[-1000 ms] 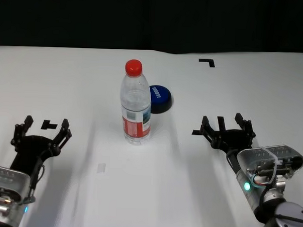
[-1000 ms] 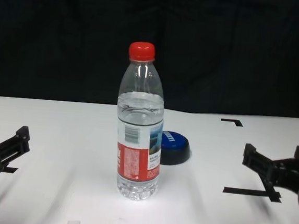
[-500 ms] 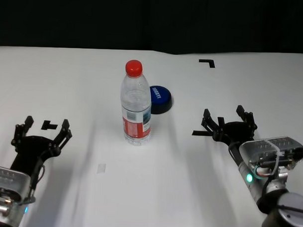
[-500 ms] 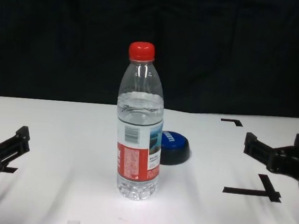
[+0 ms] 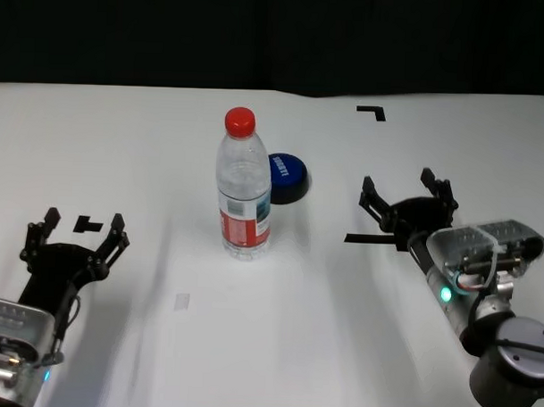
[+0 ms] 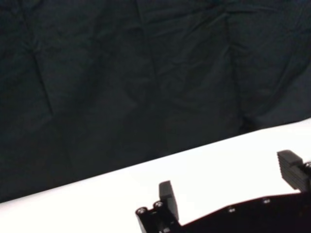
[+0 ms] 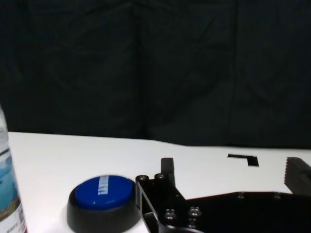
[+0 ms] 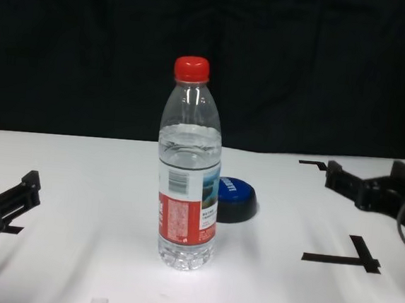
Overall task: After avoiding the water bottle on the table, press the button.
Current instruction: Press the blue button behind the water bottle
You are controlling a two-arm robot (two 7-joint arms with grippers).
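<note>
Centre of the head view, the tall clear plastic water bottle [image 5: 244, 186] with its red screw cap stands upright on the wide white table [image 5: 149, 146], red, white and blue label facing the camera. Just behind it and a touch to the right sits the low round blue-topped button [image 5: 286, 176] on its dark base, partly tucked behind the bottle's shoulder, close beside it but not touching as far as the chest view shows [image 8: 235, 198].

Over on the right of the head view, the right gripper [image 5: 408, 195] hangs above the table, to the right of the button and roughly level with it, well apart from the bottle. Its jaws are spread wide with nothing between them. A black T-shaped tape mark [image 5: 371, 236] lies on the table just at its near side. In the chest view that gripper [image 8: 369, 182] shows at the right edge, in the middle of the frame, above the same tape mark [image 8: 353, 259]. From the right wrist view, the button [image 7: 103, 206] sits low in the frame, white lettering on top, right next to one black finger [image 7: 167, 172], with a sliver of the bottle [image 7: 8, 194] at the left edge.

Lower left of the head view, the left gripper [image 5: 74, 237] is parked over the table's near corner, jaws apart and empty, a small black tape mark [image 5: 88, 223] between the fingertips. A black corner mark [image 5: 373, 111] sits at the upper right of the table.
</note>
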